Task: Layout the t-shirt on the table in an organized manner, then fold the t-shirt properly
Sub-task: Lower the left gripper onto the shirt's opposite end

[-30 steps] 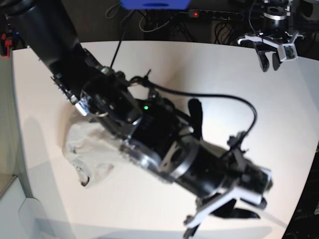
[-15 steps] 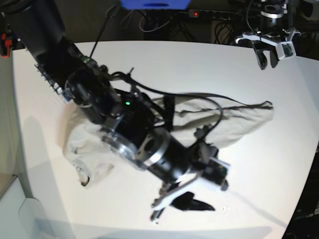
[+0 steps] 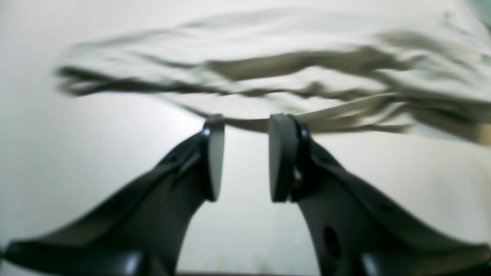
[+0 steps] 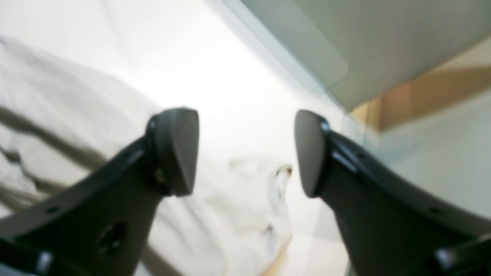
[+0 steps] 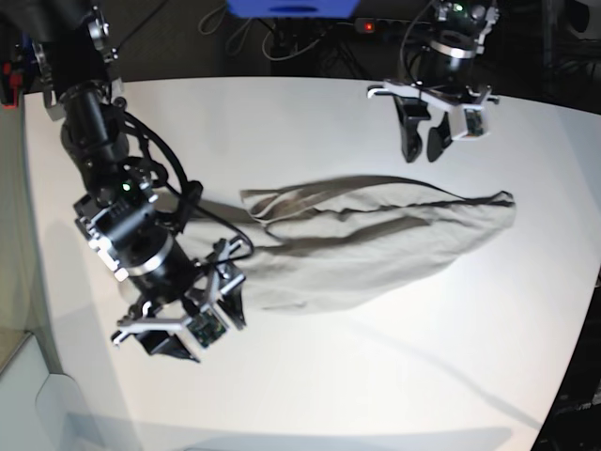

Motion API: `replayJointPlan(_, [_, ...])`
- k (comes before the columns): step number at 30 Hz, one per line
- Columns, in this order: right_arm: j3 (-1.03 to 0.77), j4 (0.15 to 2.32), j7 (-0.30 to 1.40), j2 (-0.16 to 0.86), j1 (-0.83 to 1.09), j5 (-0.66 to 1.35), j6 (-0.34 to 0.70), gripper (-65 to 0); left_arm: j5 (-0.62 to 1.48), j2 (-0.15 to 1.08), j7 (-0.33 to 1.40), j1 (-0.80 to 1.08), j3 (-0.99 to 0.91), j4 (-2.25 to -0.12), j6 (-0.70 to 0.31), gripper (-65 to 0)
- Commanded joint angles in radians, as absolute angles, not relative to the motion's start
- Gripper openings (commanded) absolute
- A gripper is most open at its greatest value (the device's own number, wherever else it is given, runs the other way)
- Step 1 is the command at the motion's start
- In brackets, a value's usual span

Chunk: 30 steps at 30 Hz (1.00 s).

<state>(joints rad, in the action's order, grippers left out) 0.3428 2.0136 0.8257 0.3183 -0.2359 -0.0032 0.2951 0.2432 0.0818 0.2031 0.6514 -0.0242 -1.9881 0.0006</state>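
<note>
The light grey-beige t-shirt [image 5: 376, 235] lies bunched in a long, wrinkled band across the middle of the white table [image 5: 310, 122]. My right gripper [image 5: 202, 329] hovers over its left end, open wide, with nothing between its fingers. In the right wrist view the right gripper [image 4: 243, 126] stands over rumpled t-shirt [image 4: 57, 115] cloth near the table's edge. My left gripper [image 5: 423, 148] hangs above bare table behind the shirt, fingers pointing down. In the left wrist view the left gripper [image 3: 247, 122] shows a gap between its pads, and the t-shirt [image 3: 268, 69] lies just beyond its tips.
A power strip [image 5: 404, 26], cables and a blue object [image 5: 291, 7] sit behind the table's far edge. The table's left edge [image 5: 28, 235] runs close to the right arm. The shirt's right end nears the right edge [image 5: 573, 282].
My right arm swung back from the front right to the left and its gripper opened, leaving the shirt stretched across the table. The left arm moved in from the back right corner.
</note>
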Motion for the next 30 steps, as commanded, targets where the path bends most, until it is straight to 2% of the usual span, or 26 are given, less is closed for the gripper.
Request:
replayJointPlan(1, [0.312, 2.029, 0.802, 0.321, -0.236, -0.007, 0.298, -21.9, 0.248, 0.081, 0.214, 0.625, -0.007, -2.000, 0.004, -45.5])
replayJointPlan(5, [0.245, 2.031, 0.802, 0.317, -0.171, -0.007, 0.298, -21.2, 0.249, 0.074, 0.383, 0.510, 0.061, -1.994, 0.005, -45.5])
replayJointPlan(9, [0.214, 2.031, 0.800, 0.321, -0.128, -0.007, 0.298, -21.2, 0.249, 0.056, 0.470, 0.403, 0.099, -1.991, 0.005, -45.5])
replayJointPlan(18, [0.199, 2.031, 0.800, 0.323, -0.122, -0.007, 0.298, -21.2, 0.243, -0.038, 0.553, 0.242, 0.102, -1.831, 0.005, -45.9])
replayJointPlan(23, [0.199, 2.029, 0.800, 0.321, -0.127, -0.007, 0.298, -21.2, 0.240, -0.036, 0.556, 0.197, 0.102, -1.693, 0.005, -45.9])
replayJointPlan(30, [0.200, 2.028, 0.800, 0.321, -0.133, -0.007, 0.298, -21.1, 0.239, -0.031, 0.556, 0.176, 0.102, -1.603, 0.005, -45.9])
